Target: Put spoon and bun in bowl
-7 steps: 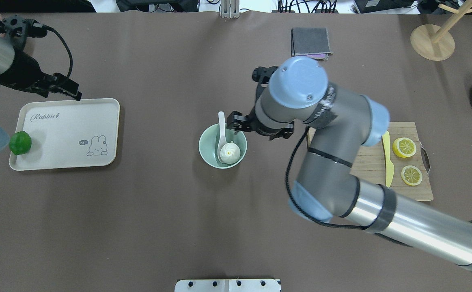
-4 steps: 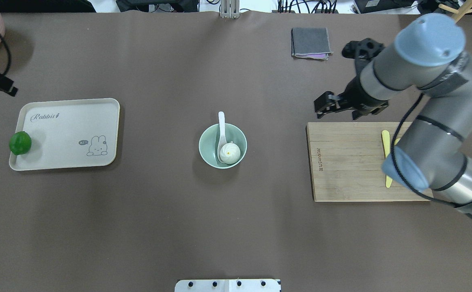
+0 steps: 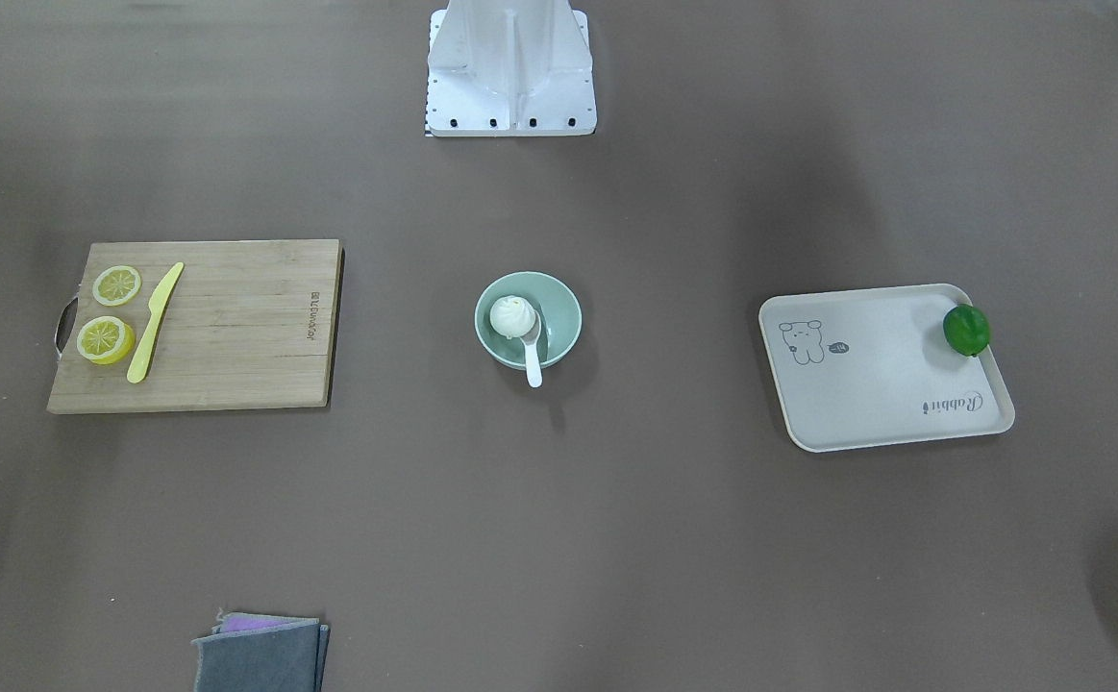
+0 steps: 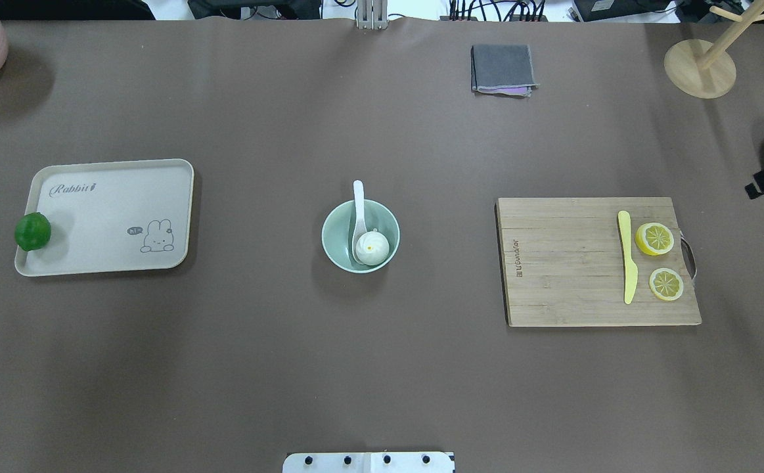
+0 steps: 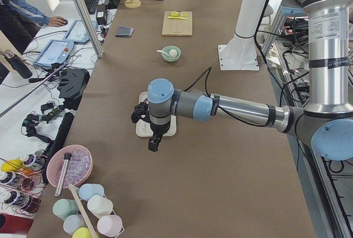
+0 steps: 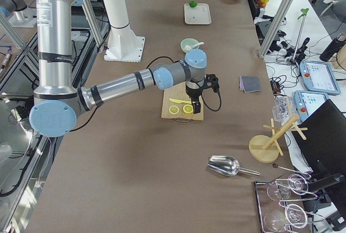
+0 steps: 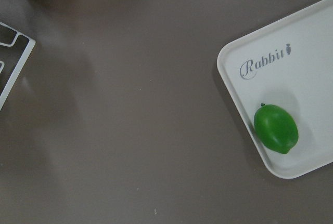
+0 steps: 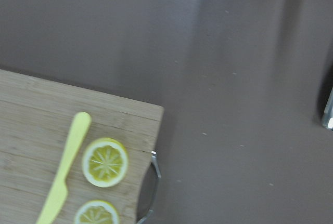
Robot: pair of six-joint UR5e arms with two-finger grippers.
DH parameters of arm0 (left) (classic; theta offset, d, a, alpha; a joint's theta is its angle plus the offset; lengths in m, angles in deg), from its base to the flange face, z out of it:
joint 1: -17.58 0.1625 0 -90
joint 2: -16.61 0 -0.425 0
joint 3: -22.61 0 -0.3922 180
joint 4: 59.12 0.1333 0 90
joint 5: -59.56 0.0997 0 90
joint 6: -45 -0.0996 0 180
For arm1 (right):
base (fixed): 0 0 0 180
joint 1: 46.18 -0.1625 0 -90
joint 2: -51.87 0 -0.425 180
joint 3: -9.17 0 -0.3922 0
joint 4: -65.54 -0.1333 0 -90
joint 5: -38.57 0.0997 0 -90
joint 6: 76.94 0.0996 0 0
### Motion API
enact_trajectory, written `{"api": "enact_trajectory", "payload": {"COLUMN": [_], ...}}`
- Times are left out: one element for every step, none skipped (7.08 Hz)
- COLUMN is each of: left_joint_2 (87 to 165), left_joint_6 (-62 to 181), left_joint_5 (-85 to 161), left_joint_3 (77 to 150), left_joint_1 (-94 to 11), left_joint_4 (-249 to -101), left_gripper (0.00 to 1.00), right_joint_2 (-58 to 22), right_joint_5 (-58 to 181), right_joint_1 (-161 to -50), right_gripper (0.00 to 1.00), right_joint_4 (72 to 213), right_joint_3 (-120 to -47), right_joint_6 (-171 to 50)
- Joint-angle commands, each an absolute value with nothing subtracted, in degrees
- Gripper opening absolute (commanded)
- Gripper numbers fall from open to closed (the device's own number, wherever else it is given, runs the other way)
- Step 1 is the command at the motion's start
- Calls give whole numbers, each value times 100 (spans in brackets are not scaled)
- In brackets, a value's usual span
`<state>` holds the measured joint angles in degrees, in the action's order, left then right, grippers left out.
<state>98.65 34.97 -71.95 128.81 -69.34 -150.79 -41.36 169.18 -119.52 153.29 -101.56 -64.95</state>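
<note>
The bun (image 4: 373,247) and soup spoon (image 4: 358,203) lay in the mint-green bowl (image 4: 333,231); the task looked finished, needing no further move. How wide the left gripper (image 5: 153,143) and right gripper (image 6: 194,105) stood could not be told.

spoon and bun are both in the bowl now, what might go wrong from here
1. The spoon leans with its handle poking out past the rim of the bowl on the side away from the robot. A nudge to the bowl or a passing arm might lever it out.
2. The bun seems to rest on or against the scoop end. If the spoon shifts, the bun may roll, though probably only within the bowl.
</note>
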Motion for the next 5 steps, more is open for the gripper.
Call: {"api": "enact_trajectory", "payload": {"left_joint_2": [9747, 9686, 9624, 9641, 9667], "left_joint_6": [3410, 3428, 3437, 3428, 3428], "left_joint_5": [-7227, -7227, -7227, -7227, -7158], "left_joint_3": [12755, 12668, 12719, 12755, 12781], "left_joint_1": [-7337, -7338, -7347, -7347, -7347], "left_joint_4": [-15106, -15071, -15105, -15106, -15106], "left_gripper": [98, 98, 98, 98, 98], "right_joint_2": [-4332, -4332, -4332, -4349, -4349], "right_joint_5": [16953, 16953, 16953, 16953, 16953], "right_joint_1": [-12475, -12485, -12493, -12493, -12493], "right_gripper": [100, 100, 100, 100, 100], "right_joint_4": [15684, 15686, 15677, 15668, 15668], "right_joint_3": [-10017, -9947, -9920, -9911, -9911], "right_joint_6": [-7464, -7466, -7466, -7466, -7466]}}
